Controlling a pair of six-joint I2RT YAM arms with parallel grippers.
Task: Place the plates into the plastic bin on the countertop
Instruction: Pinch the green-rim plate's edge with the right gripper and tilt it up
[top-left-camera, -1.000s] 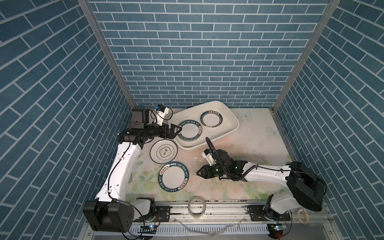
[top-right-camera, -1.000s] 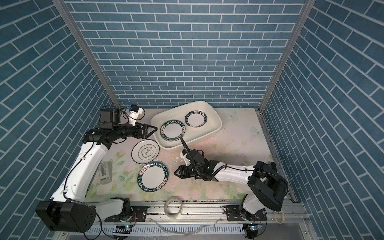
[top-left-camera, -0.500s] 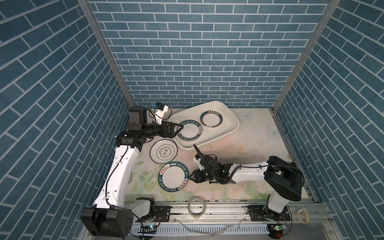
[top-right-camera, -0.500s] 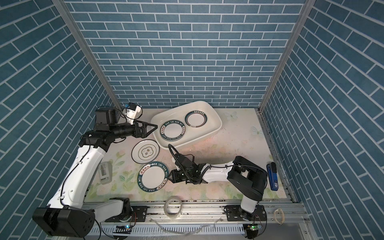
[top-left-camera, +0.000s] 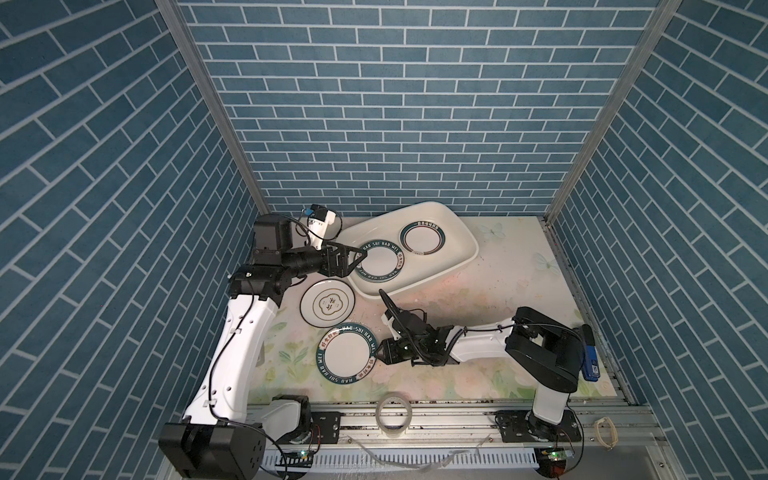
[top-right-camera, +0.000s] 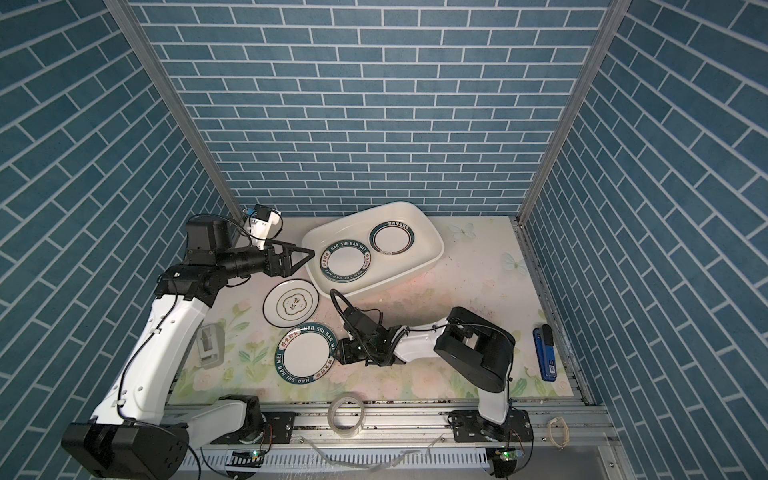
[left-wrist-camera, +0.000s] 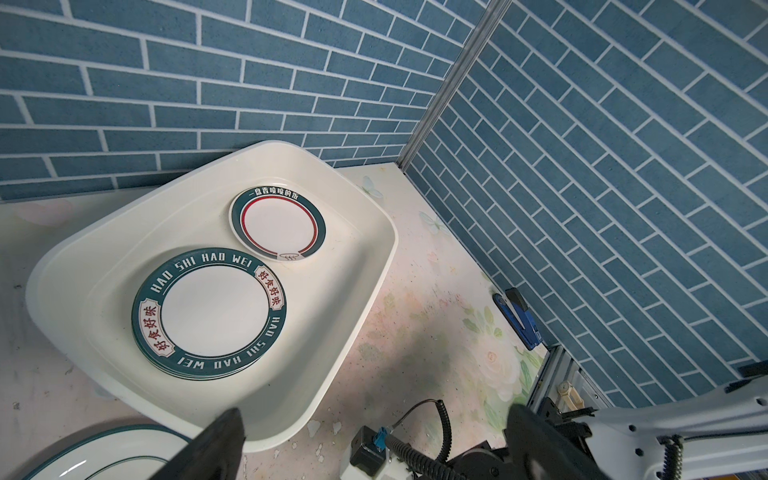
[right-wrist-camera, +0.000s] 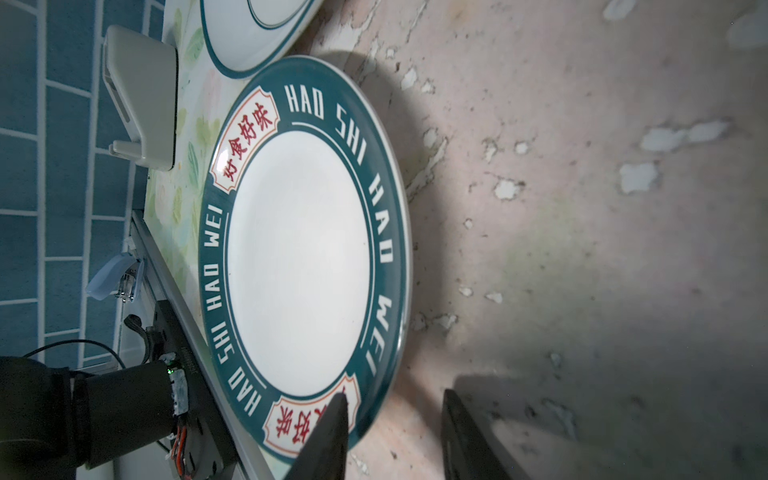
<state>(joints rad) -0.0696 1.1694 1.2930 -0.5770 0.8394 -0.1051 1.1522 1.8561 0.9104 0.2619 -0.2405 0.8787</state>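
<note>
Right gripper (top-left-camera: 379, 353) slid left to lettered plate (top-left-camera: 347, 359) rim, half open, gripping nothing. Left gripper (top-left-camera: 360, 255) wide open, empty. Only right wrist view shows one finger (right-wrist-camera: 328, 432) over rim.

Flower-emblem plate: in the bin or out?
Out. The flower-emblem plate lies flat on the countertop, beside the plastic bin and outside its rim.

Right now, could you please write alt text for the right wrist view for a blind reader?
A white plate with a green rim lettered HAO SHI HAO WEI lies on the scuffed floral countertop, its near edge between the fingers of the open right gripper. The edge of a second plate and a pale grey device sit beyond it.
</note>
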